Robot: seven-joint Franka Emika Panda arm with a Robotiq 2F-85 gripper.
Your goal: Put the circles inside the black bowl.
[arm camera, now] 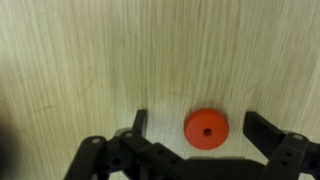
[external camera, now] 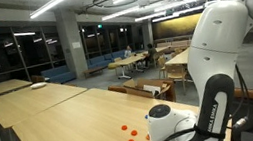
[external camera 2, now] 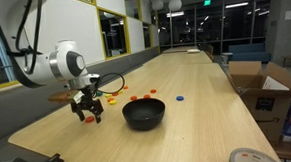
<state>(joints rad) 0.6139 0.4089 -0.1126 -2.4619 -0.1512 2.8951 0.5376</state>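
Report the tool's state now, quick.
Tool: open, straddling an orange disc, not gripping it.

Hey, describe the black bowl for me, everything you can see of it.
The black bowl is shallow, round and glossy, perhaps plastic or ceramic. It stands upright on the light wooden table and touches nothing else. Its inside looks empty. The gripper hangs beside it, apart, and orange circles lie on the table behind it.

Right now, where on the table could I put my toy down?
Bare wood runs from the blue disc to the far end of the table, and between the black bowl and the near edge. It's crowded beside the gripper, where orange discs lie scattered.
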